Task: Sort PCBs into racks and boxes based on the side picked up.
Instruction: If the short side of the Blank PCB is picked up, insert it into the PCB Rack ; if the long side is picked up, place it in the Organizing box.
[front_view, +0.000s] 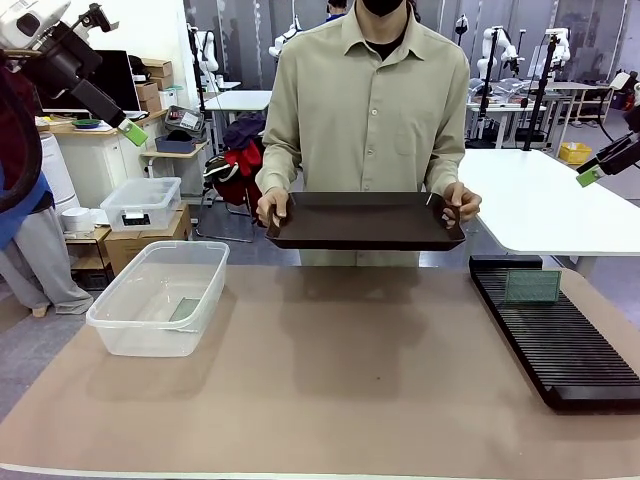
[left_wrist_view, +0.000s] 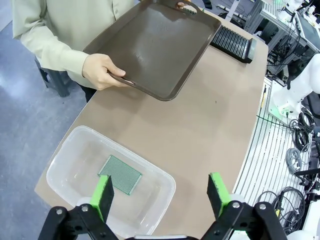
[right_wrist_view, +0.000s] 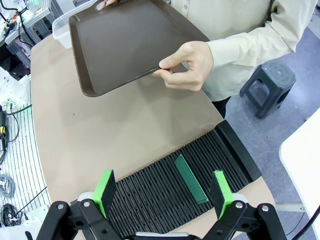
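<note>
One PCB (left_wrist_view: 119, 174) lay flat on the floor of the clear box (left_wrist_view: 70, 150), below and between the left gripper's (left_wrist_view: 162, 194) wide-open jaws, well apart from its green pads (left_wrist_view: 103, 192). The other PCB (right_wrist_view: 190, 178) stood on edge in a slot of the black rack (right_wrist_view: 165, 192), likewise below and between the right gripper's (right_wrist_view: 163, 189) open jaws, untouched. Both grippers hung high, empty, at the table's (front_view: 350, 380) sides: box on the left, rack on the right. At the far edge a person held a dark brown tray (front_view: 365, 218) in both hands above the table.
</note>
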